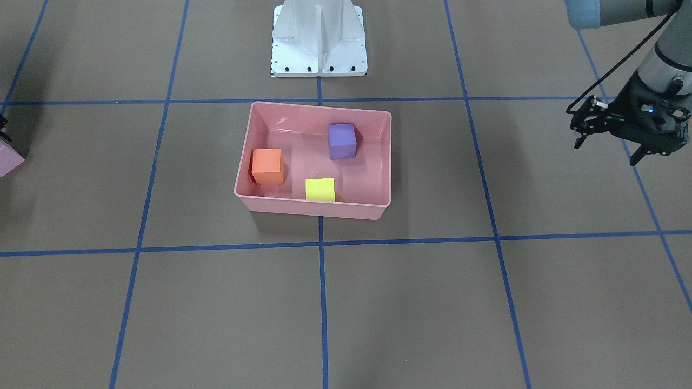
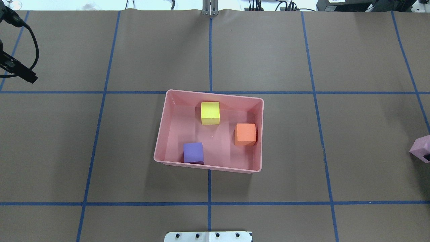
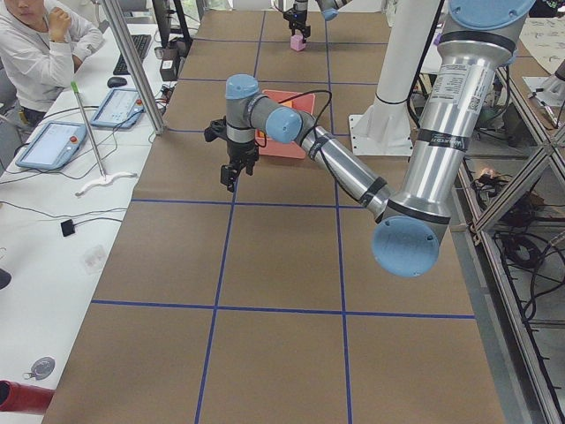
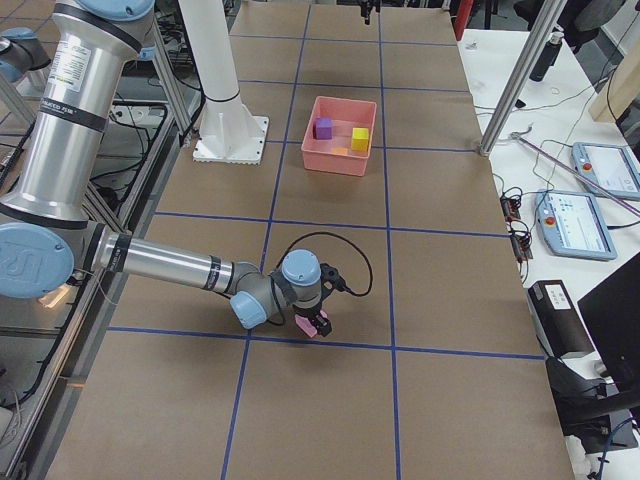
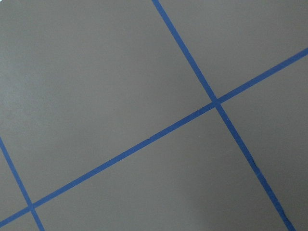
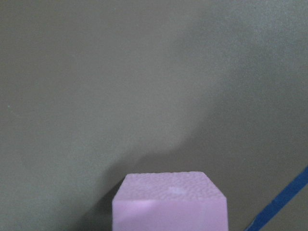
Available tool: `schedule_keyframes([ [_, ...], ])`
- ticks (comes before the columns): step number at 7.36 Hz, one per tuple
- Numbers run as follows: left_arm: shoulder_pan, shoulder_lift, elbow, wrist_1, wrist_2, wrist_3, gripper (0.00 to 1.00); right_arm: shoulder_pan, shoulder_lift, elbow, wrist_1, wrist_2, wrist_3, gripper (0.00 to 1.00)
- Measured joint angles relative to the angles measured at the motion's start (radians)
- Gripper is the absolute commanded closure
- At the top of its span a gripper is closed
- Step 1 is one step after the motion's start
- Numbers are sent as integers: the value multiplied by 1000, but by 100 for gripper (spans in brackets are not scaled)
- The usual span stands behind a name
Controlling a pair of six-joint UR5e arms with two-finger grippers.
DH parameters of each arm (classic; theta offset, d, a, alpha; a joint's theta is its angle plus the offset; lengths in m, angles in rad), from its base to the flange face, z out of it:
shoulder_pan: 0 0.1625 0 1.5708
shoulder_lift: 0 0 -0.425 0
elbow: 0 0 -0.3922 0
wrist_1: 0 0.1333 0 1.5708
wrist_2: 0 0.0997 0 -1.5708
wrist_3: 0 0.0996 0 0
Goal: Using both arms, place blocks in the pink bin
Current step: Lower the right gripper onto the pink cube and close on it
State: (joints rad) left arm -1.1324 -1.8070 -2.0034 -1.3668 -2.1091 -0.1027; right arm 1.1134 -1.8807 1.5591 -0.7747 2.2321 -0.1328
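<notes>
The pink bin (image 1: 313, 208) (image 2: 161, 158) stands at the table's middle. In it lie the orange block (image 1: 267, 166) (image 2: 245, 133), the yellow-green block (image 1: 319, 189) (image 2: 210, 112) and the purple block (image 1: 342, 141) (image 2: 193, 153). My right gripper (image 4: 318, 326) is open around the light pink block (image 2: 419, 148) (image 1: 7, 160) (image 6: 169, 202), which rests on the table, far to the bin's right in the overhead view. My left gripper (image 1: 606, 153) (image 3: 229, 179) is open and empty, above bare table far to the bin's left.
The white pedestal base (image 1: 319, 40) (image 2: 208, 236) stands on the robot's side of the bin. Blue tape lines (image 5: 144, 140) grid the brown table. A person (image 3: 35, 49), tablets (image 3: 53, 143) and a metal post (image 3: 132, 62) stand off the table's far side.
</notes>
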Motion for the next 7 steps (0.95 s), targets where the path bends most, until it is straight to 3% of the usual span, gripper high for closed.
schedule_keyframes([
  [1, 0, 0, 0, 0, 0, 0, 0, -4, 7, 0, 0, -11, 23, 100],
  [4, -1, 1, 1, 0, 0, 0, 0, -6, 69, 34, -6, -7, 146, 100],
  [7, -1, 1, 3, 0, 0, -3, 0, -14, 192, 127, -25, 0, 561, 100],
])
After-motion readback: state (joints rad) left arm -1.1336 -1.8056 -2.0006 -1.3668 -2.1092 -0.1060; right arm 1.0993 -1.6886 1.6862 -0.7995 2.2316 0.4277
